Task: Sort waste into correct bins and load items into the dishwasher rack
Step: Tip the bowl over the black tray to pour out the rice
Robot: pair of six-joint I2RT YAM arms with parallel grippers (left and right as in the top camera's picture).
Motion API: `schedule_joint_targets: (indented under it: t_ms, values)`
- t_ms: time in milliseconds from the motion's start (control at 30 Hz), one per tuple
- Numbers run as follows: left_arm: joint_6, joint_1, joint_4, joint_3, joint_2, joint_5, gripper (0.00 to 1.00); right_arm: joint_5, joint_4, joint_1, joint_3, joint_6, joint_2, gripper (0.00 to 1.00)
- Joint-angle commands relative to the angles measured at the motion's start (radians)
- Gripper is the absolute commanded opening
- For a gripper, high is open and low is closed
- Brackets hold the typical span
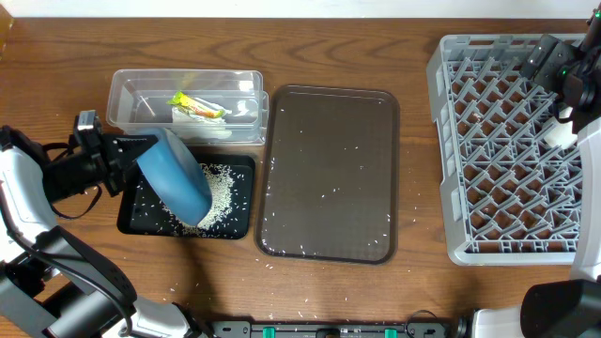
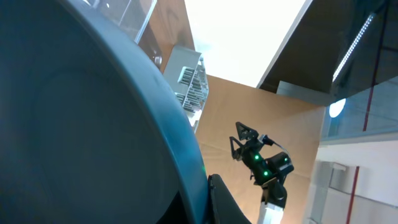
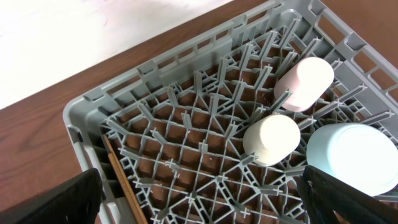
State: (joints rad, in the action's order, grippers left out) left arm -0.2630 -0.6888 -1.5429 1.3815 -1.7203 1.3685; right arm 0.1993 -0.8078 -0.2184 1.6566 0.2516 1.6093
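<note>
Your left fingers [image 1: 131, 144] are pinching the rim of the large blue round dish [image 1: 175, 176], which is tilting steeply over the shallow black rectangular tray [image 1: 239, 223] and its loose white rice grains [image 1: 222, 192]. The large square grey plastic dishwasher rack [image 1: 449, 141] is lying well to the right, beyond the brown serving tray [image 1: 329, 150]. Your right fingers [image 3: 348, 199] are hanging spread and empty over that rack, far nearer it.
</note>
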Motion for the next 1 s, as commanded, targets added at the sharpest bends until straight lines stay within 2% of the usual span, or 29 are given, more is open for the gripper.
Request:
schedule_joint_targets:
  t_ms: [0, 100, 167, 267, 367, 467, 533, 567, 633, 733, 967]
  values:
    - [-0.05, -0.007, 0.034, 0.002, 0.01, 0.04, 0.06, 0.013, -0.001, 0.003, 0.024, -0.01, 0.0, 0.99]
    - [-0.044, -0.007, 0.016, 0.002, 0.01, 0.039, 0.06, 0.013, -0.001, 0.003, 0.024, -0.01, 0.0, 0.99]
    - [-0.05, -0.007, 0.06, 0.002, 0.011, 0.03, 0.06, 0.013, -0.001, 0.003, 0.024, -0.01, 0.0, 0.99]
    - [-0.059, -0.006, -0.014, 0.002, 0.012, 0.032, 0.06, 0.013, -0.001, 0.003, 0.024, -0.01, 0.0, 0.99]
    - [-0.091, -0.01, 0.003, 0.003, 0.018, 0.03, 0.06, 0.013, -0.001, 0.003, 0.024, -0.01, 0.0, 0.99]
    - [-0.105, -0.01, -0.049, 0.002, 0.021, 0.036, 0.06, 0.013, -0.001, 0.003, 0.024, -0.01, 0.0, 0.99]
    - [-0.152, -0.01, 0.01, 0.003, 0.024, 0.043, 0.06, 0.013, -0.001, 0.003, 0.024, -0.01, 0.0, 0.99]
    - [-0.134, -0.011, 0.034, 0.003, 0.024, 0.027, 0.06, 0.013, -0.001, 0.003, 0.024, -0.01, -0.001, 0.99]
    - [-0.125, -0.01, -0.026, 0.003, 0.025, 0.027, 0.06, 0.013, -0.001, 0.003, 0.024, -0.01, 0.0, 0.99]
    - [-0.2, -0.006, -0.034, 0.003, 0.042, 0.033, 0.06, 0.013, -0.001, 0.003, 0.024, -0.01, 0.0, 0.99]
    - [-0.2, 0.001, -0.11, 0.003, 0.08, 0.017, 0.06, 0.013, -0.001, 0.003, 0.024, -0.01, 0.0, 0.99]
